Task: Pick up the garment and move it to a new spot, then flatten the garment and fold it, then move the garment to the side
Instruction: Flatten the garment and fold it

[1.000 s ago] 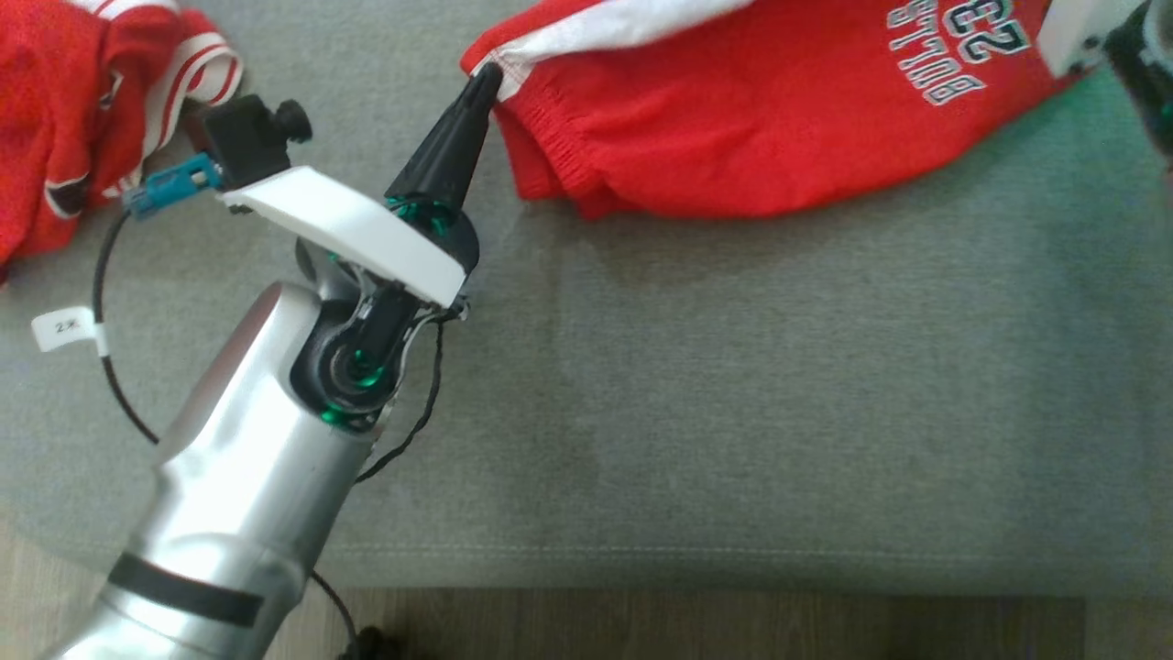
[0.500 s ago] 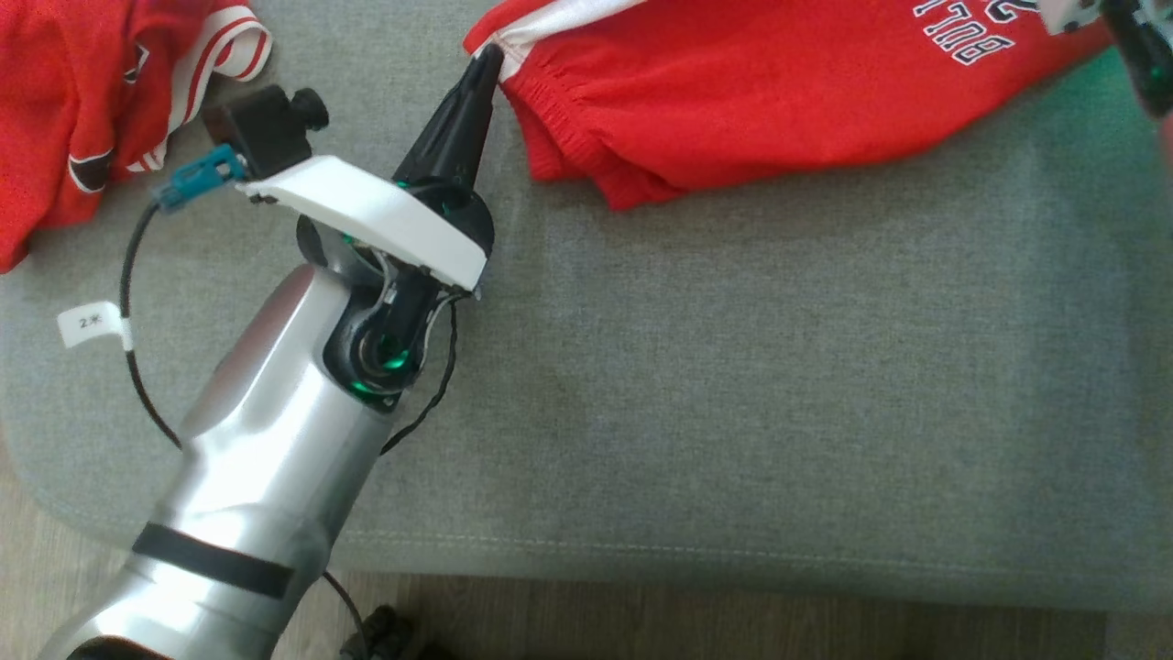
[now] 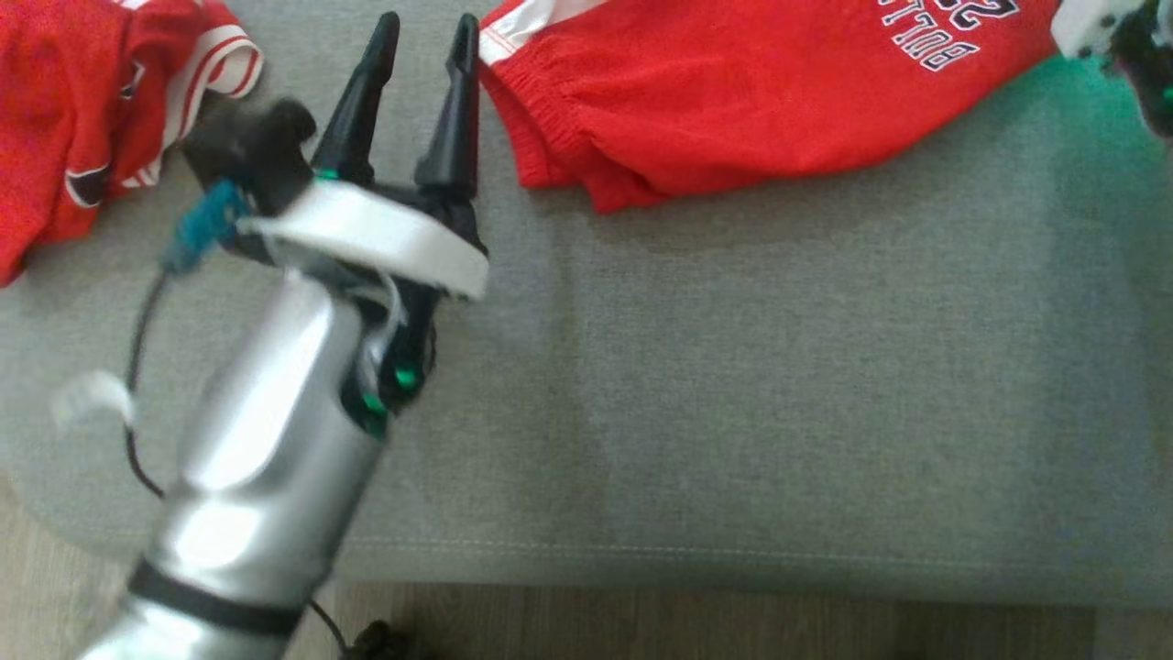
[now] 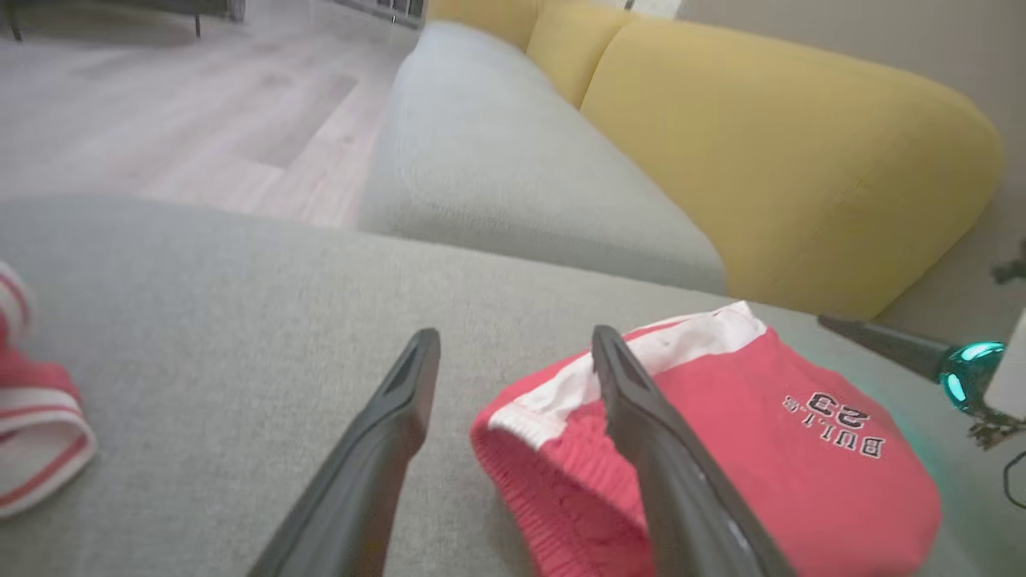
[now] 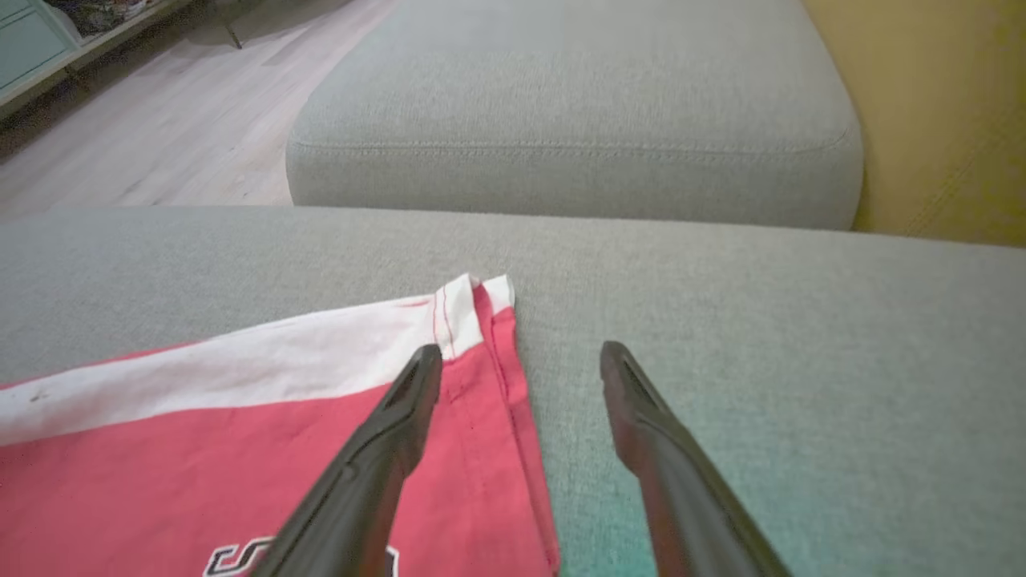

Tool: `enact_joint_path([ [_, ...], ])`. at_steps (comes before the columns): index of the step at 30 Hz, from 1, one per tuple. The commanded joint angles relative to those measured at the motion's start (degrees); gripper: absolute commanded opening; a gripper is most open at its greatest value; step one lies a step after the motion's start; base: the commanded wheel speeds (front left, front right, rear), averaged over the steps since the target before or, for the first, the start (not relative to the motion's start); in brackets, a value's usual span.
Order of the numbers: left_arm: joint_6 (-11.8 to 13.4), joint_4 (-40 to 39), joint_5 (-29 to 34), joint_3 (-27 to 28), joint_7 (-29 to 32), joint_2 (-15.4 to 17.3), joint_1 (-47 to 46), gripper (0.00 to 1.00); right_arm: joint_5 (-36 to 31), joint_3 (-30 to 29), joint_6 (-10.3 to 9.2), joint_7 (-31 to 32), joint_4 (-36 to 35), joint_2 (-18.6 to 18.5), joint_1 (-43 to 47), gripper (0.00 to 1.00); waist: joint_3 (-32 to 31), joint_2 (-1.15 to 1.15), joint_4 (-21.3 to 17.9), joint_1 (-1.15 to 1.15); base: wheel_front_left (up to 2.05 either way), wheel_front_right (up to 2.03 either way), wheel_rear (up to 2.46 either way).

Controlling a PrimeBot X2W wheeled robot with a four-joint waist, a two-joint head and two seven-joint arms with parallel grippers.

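Just beside left gripper point(image 3: 428, 22); red garment point(image 3: 733, 101)

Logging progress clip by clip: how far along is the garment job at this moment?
Looks done: the shorts lie folded, fairly flat, on the cushion. In hand: nothing; the left gripper and right gripper stand open at the shorts' two ends, holding no cloth. Left: perhaps the move to the side; I cannot tell whether this spot is final. Another red garment lies crumpled at the left.

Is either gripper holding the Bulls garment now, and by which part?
Nothing held. Left gripper and right gripper are open; the Bulls garment lies loose on the cushion.
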Motion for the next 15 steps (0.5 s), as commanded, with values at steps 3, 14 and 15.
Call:
enact_joint_path([
  [3,1.11,-7.29,8.14,5.05,-0.4,-0.99,5.71,1.0,2.45,1.21,-0.02,2.71,-0.58,-0.41,2.11,1.0,-0.5,0.0,1.78,0.0,0.0,0.0,0.0],
  [14,0.96,-14.94,26.04,8.42,-0.42,-5.46,19.1,1.0,1.19,0.61,-0.02,7.02,10.72,-3.41,1.84,0.96,-2.47,0.0,8.17,0.0,0.0,0.0,0.0],
  [15,1.07,-15.01,26.73,8.6,-0.42,-5.58,19.71,1.0,1.19,0.49,-0.02,7.23,11.58,-3.01,1.88,0.63,-2.74,0.0,8.38,0.0,0.0,0.0,0.0],
])
